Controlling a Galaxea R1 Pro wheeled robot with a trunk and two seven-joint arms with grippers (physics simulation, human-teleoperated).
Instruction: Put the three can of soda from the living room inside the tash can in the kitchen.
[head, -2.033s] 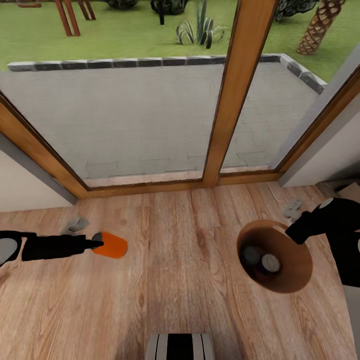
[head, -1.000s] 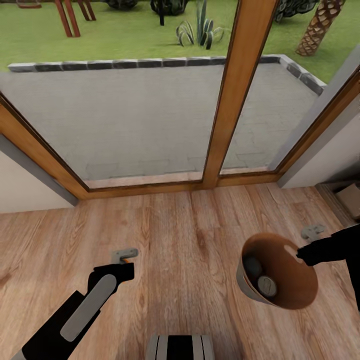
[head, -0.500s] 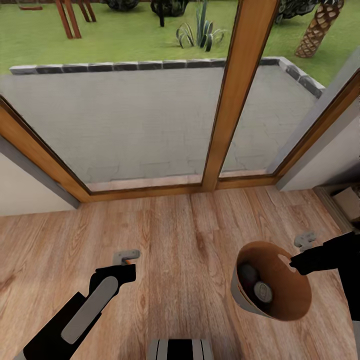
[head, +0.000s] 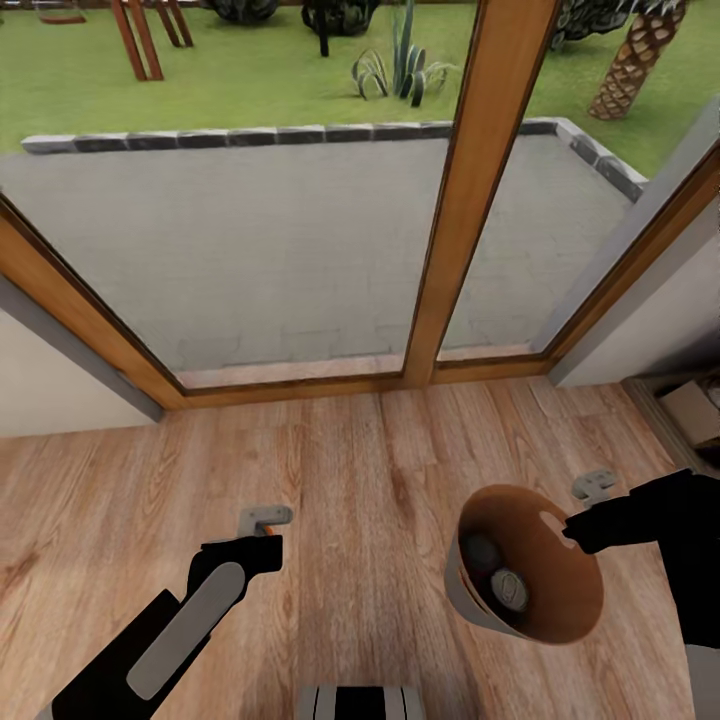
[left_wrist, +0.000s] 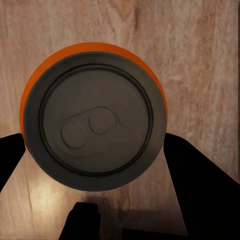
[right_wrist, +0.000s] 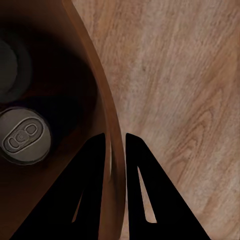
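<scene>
left gripper (left_wrist: 95, 145): i've got it clamped on the orange can (left_wrist: 94, 111), lower left.
right gripper (right_wrist: 116, 150): pinching my bin (head: 470, 600) rim, lower right.
inside bin: two cans (right_wrist: 22, 136).

Light wood plank floor (head: 380, 470) lies beneath both tools; ahead, wood-framed glass doors (head: 470, 190) face a paved patio (head: 280, 230) and lawn (head: 250, 70).

Place: a home, living room by the garden
Signs: wood plank floor (head: 380, 470), wood-framed glass doors (head: 440, 250), patio (head: 280, 230), lawn (head: 250, 70) outside

Matt grey metal can top (left_wrist: 95, 122), wood-toned bin interior (head: 560, 590), grained plank floor (head: 380, 470)
</scene>
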